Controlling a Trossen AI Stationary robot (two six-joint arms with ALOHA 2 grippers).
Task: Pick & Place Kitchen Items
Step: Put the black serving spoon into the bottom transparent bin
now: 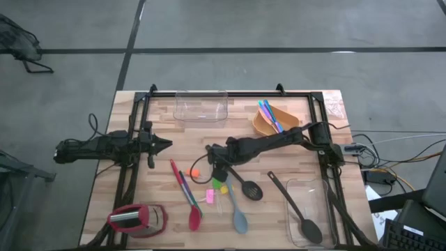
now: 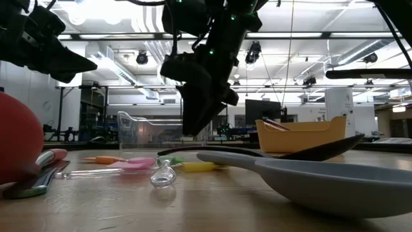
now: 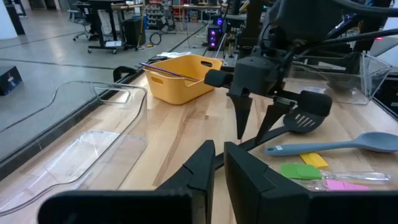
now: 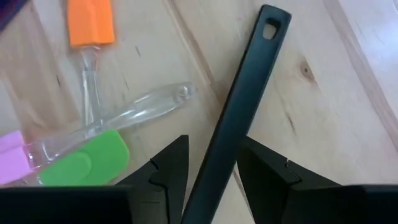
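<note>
While my right gripper (image 4: 208,180) hangs over the mid worktop (image 1: 181,132), its fingers straddle the handle of the black slotted spoon (image 4: 233,124), one each side w/ gaps showing; not clamped yet by the look of it, so nothing's held. That spoon lies roughly centre, handle end toward the far-left, slotted head (image 1: 251,189) toward the near-right.

Handling, my guess: stiff plastic or nylon, light, won't flex much. Smooth matte handle, prob a bit slippery, & narrow, so I want to be square across it. I'm near the hang-hole end, so the head's weight will likely droop & swing once lifted. Taking it closer to mid-handle would balance better; if not, squeeze firm & lift slow.

Close by on the left: tiny spatulas w/ clear handles, orange (image 4: 90,22), green (image 4: 87,163), pink (image 4: 11,165). Very light, easy to knock. The clear handle (image 4: 134,115) sits just beside my left-hand finger, so I could nudge it.

Left gripper (image 3: 217,171) waits at the left side of the worktop, pinched together, empty.
</note>
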